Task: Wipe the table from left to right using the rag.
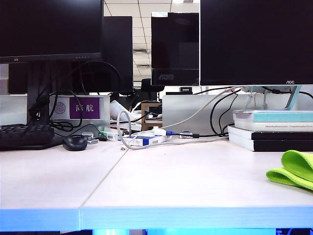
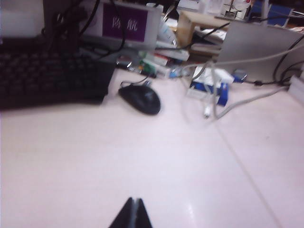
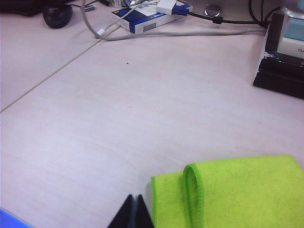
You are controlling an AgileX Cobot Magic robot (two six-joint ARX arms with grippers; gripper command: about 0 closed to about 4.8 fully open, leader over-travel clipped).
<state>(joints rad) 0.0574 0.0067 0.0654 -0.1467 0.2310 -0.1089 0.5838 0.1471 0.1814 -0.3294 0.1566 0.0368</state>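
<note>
Rag (image 1: 295,170) folded over on itself, neon yellow-green, lying flat on the table (image 1: 171,181) at its right edge, partly cut off in the exterior view. Touched by neither gripper.

Left gripper (image 2: 134,214) seen only in its own wrist view: dark fingertips pressed together, nothing between them, hanging above bare white table well short of the clutter at the back edge. View soft and blurred.

Right gripper (image 3: 133,212) likewise drawn shut and empty, tips meeting in a point, poised just beside the rag's near folded edge (image 3: 228,194) without contact. Both arms out of sight in the exterior view.

Seam (image 1: 105,180) running from the back of the table toward the front edge, left of centre.

Along the back edge: black keyboard (image 1: 24,135) and black mouse (image 1: 75,142) at the left, blue-and-white box (image 1: 146,140) under a tangle of grey cables (image 1: 128,134) near the middle, stack of books (image 1: 271,129) toward the right. Monitors (image 1: 254,41) standing behind.
</note>
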